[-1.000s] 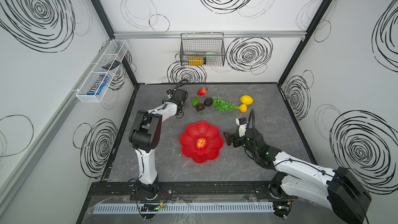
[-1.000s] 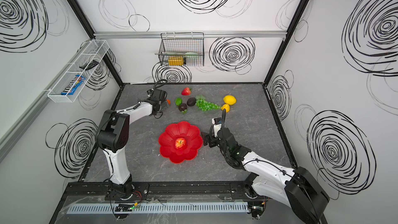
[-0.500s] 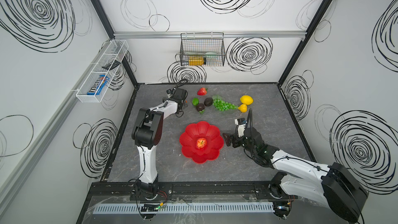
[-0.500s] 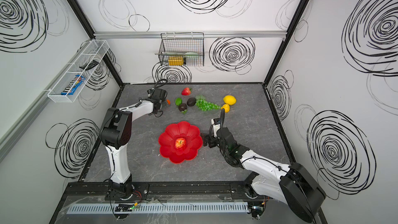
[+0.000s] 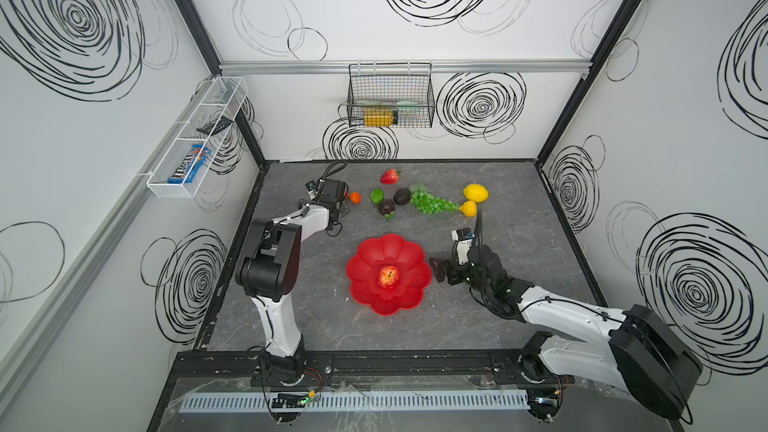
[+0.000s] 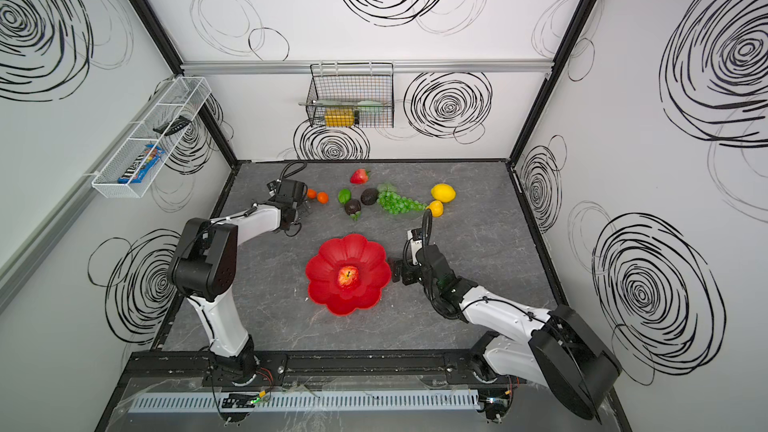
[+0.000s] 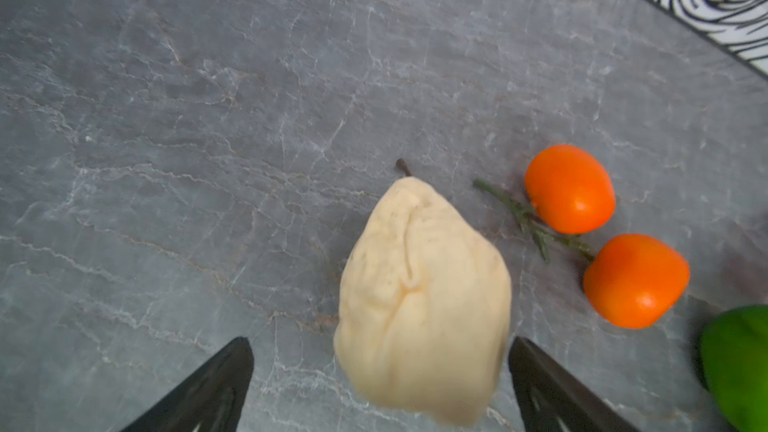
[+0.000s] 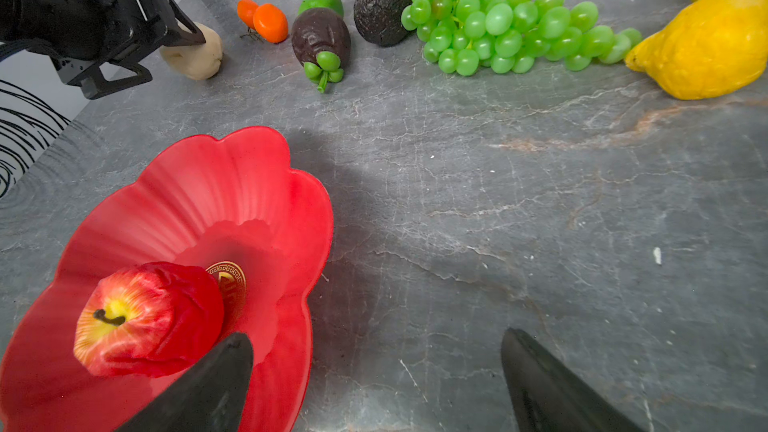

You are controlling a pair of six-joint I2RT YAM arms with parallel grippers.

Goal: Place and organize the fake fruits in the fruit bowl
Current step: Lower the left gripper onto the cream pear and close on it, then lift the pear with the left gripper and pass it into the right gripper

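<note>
the left gripper (image 7: 379,344) is held with its jaws wide apart around a cream pear-shaped fruit (image 7: 419,297), which lies off-centre, nearer one finger. if closed so, the fruit could be nudged into the pair of oranges (image 7: 569,189) just beside it, well beyond the fruit bowl (image 5: 365,284). the right gripper (image 8: 376,336) is spread and empty at the bowl's rim. only a red apple (image 8: 145,317) is seen in the bowl. nothing can be read on its gold emblem (image 8: 228,280); a blue packet (image 5: 189,164), far from the bowl, seems lettered m&m's.
</note>
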